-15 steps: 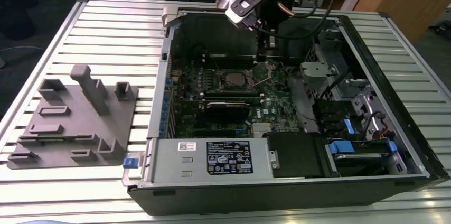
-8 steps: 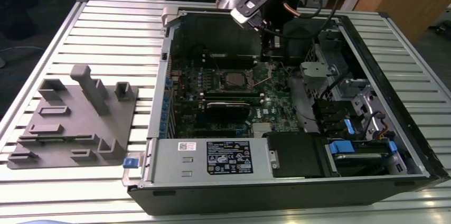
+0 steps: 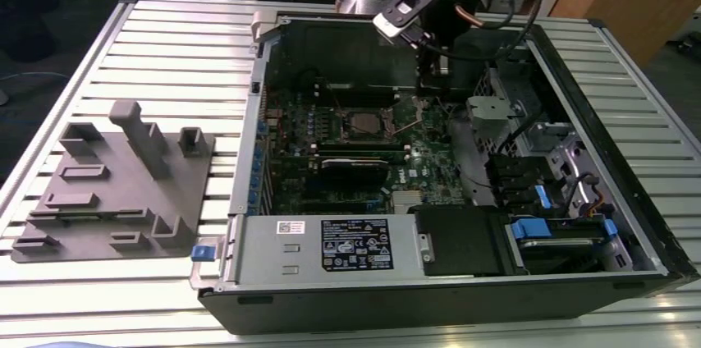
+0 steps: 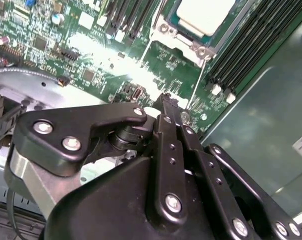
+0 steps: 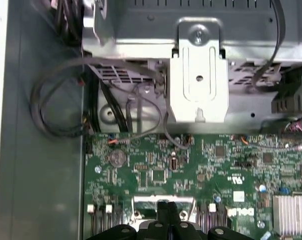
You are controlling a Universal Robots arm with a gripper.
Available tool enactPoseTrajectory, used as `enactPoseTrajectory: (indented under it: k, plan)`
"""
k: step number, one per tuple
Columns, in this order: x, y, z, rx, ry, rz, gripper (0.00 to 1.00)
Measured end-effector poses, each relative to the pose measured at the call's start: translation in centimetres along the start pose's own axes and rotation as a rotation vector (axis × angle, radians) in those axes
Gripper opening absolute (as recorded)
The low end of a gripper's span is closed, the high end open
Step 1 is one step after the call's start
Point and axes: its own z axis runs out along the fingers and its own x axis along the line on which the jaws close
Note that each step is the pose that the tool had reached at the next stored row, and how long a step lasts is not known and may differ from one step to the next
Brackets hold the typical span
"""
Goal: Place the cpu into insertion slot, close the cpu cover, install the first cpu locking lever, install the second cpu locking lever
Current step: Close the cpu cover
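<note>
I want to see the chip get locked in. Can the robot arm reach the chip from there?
Probably yes. Its fingers hang just above the green board, close to the chip, and nothing tall stands between them.

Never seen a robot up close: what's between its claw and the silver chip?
In the second wrist view, green circuit board with tiny parts and a thin metal rod lie between the gripper and the cpu.

dull silver cpu lies flat in the square insertion slot.
</note>
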Motion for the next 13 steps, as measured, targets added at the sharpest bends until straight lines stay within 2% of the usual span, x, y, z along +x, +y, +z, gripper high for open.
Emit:
enactPoseTrajectory:
  k: [13]
  plan:
    - [0.16, 2.13, 0.10, 0.0001, -0.0005, 0.001, 0.11]
